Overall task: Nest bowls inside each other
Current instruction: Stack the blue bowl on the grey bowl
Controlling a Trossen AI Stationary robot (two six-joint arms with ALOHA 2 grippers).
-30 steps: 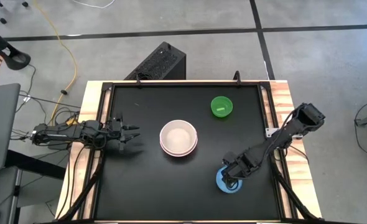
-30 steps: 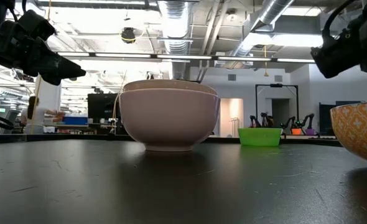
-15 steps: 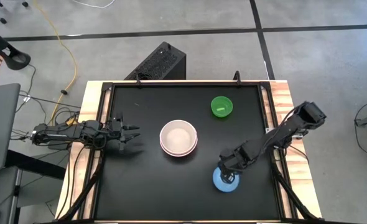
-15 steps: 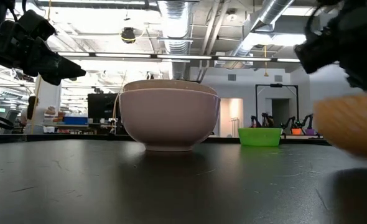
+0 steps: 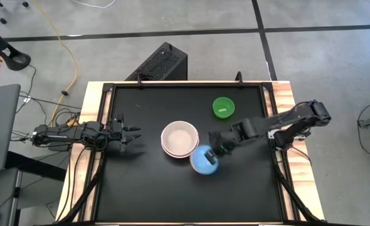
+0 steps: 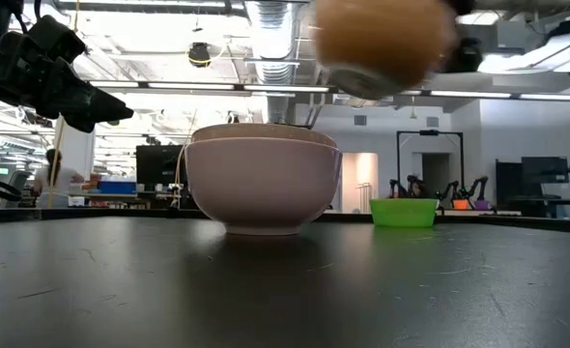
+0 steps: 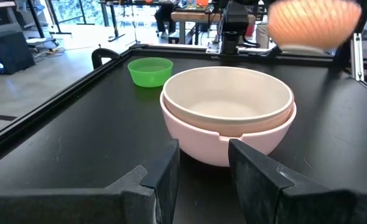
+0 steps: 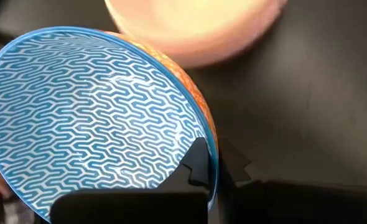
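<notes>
A blue-lined bowl with an orange outside (image 5: pixel 201 161) hangs above the table, right beside the stack, with my right gripper (image 5: pixel 215 153) shut on it; it shows blurred in the low view (image 6: pixel 385 44). The stack is a beige bowl nested in a pink bowl (image 5: pixel 180 139), whose base stands on the table's middle (image 6: pixel 263 180). A small green bowl (image 5: pixel 223 107) stands at the far right. My left gripper (image 5: pixel 132 134) waits open at the table's left, level, pointing at the stack (image 7: pixel 227 112). My right gripper holds the blue bowl by its rim (image 8: pixel 209 144) on the side toward the table's right. One finger (image 8: pixel 198 164) is inside the bowl and the other outside, slanting down from the right. The bowl is lifted clear of the table, its mouth up.
A raised black frame (image 5: pixel 268 119) runs round the table. A black box (image 5: pixel 162 63) stands on the floor beyond the far edge, and cables (image 5: pixel 63 75) trail at the left. Bare tabletop lies along the near edge (image 5: pixel 172 194).
My right gripper has lifted the blue bowl off the near right of the table. It has carried the bowl up and toward the left and far side, to just beside the stack. The stack and the green bowl have stayed put.
</notes>
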